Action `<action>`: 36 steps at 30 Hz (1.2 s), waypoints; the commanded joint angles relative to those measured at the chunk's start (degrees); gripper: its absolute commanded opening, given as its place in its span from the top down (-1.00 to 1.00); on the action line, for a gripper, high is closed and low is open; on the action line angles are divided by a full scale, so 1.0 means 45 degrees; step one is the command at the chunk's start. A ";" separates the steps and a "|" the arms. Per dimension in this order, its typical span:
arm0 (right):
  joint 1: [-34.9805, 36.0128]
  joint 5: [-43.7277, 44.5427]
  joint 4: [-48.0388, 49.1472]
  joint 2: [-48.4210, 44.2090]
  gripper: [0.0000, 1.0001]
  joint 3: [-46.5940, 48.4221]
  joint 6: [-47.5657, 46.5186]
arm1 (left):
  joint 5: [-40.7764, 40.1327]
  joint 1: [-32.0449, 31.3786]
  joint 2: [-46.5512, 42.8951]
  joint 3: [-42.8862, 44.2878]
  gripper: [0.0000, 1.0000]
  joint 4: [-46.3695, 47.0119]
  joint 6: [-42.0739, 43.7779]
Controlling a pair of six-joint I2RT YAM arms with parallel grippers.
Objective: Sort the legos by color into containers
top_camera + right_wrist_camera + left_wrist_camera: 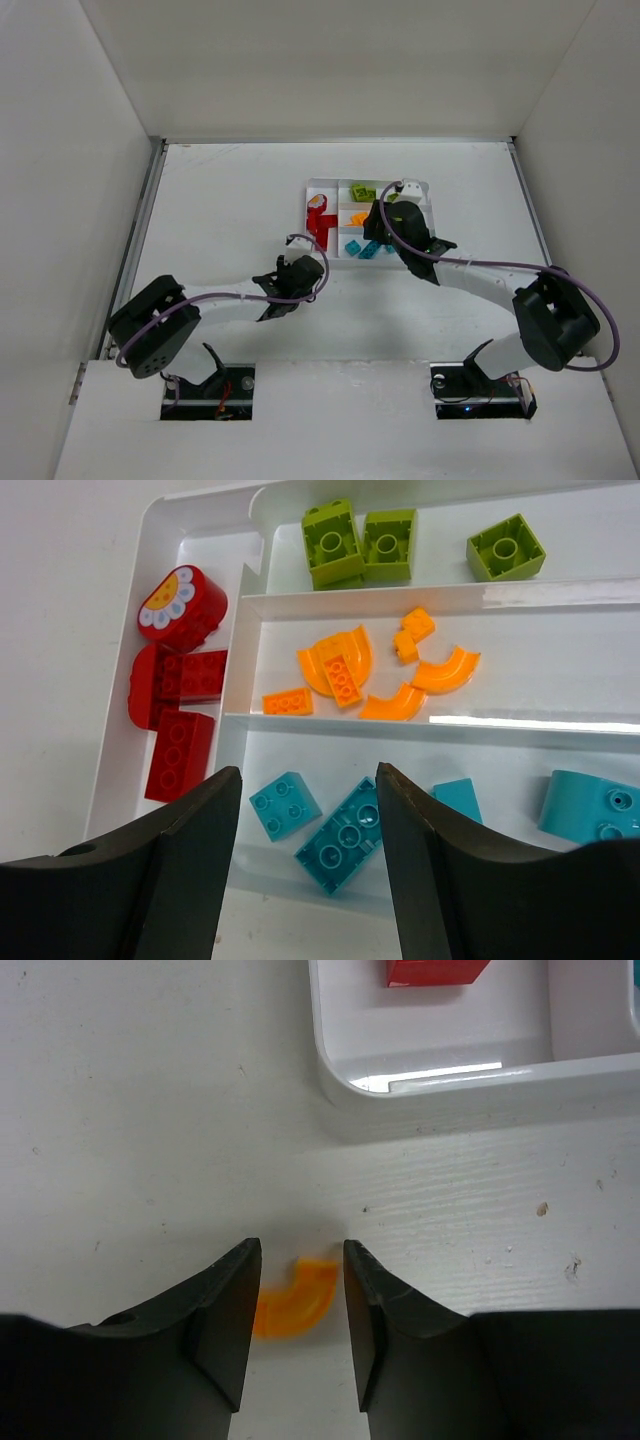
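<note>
Centring the orange curved lego (295, 1305) between the left gripper (300, 1260) jaws, which flank it on the table (150, 1110) near the tray (450, 1085) with actual clamping impossible to confirm, prevents slippage during closure.

The top camera hangs high and well back on the near side of the white rectangular plastic tray (318, 184), looking down on all of it. The left wrist camera stares down between the black fingers of the left gripper (300, 1250), close over the table (150, 1110) just beside the tray's near left corner. The right wrist camera looks across the tray from close above its near edge. All three catch its red plastic bricks (180, 675).
</note>
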 commanded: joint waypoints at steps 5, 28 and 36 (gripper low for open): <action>-0.0140 -0.0096 0.0747 -0.1260 -0.28 -0.0607 0.0187 | -0.0144 -0.0122 -0.1242 0.0002 0.35 -0.0474 -0.0144; -0.0239 -0.0623 0.0630 -0.1379 -0.35 -0.0647 0.0187 | 0.0598 -0.1625 -0.2222 -0.0448 -0.01 -0.5455 -0.3758; -0.0239 -0.0623 0.0630 -0.1379 -0.35 -0.0647 0.0187 | 0.0539 -0.1626 -0.2005 -0.0408 0.01 -0.5337 -0.3680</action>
